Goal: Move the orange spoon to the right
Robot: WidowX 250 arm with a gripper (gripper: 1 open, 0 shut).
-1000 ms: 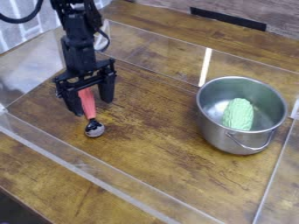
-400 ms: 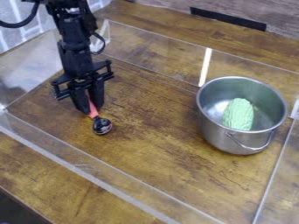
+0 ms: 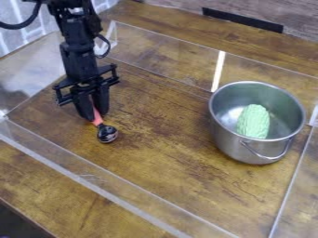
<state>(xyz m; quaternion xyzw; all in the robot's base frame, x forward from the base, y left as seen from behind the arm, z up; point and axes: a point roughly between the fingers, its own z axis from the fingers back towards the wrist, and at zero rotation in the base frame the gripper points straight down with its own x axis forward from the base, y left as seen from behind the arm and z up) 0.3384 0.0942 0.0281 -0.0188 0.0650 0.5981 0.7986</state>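
The orange spoon (image 3: 96,118) is over on the left side of the wooden counter (image 3: 162,139), its round dark bowl (image 3: 107,134) toward the near edge and its handle running up between the fingers of the black hand (image 3: 85,96). The hand has closed in around that handle and has hold of it, the fingers drawn in close on both sides. Above it the dark robot arm (image 3: 77,35) reaches down from the top left. Well apart from the spoon, over on the right, a shiny steel pot (image 3: 229,133) sits on the counter, open at the top, with a green ribbed thing (image 3: 254,123) lying inside it. A thin wire handle (image 3: 265,154) hangs at the pot's near side.
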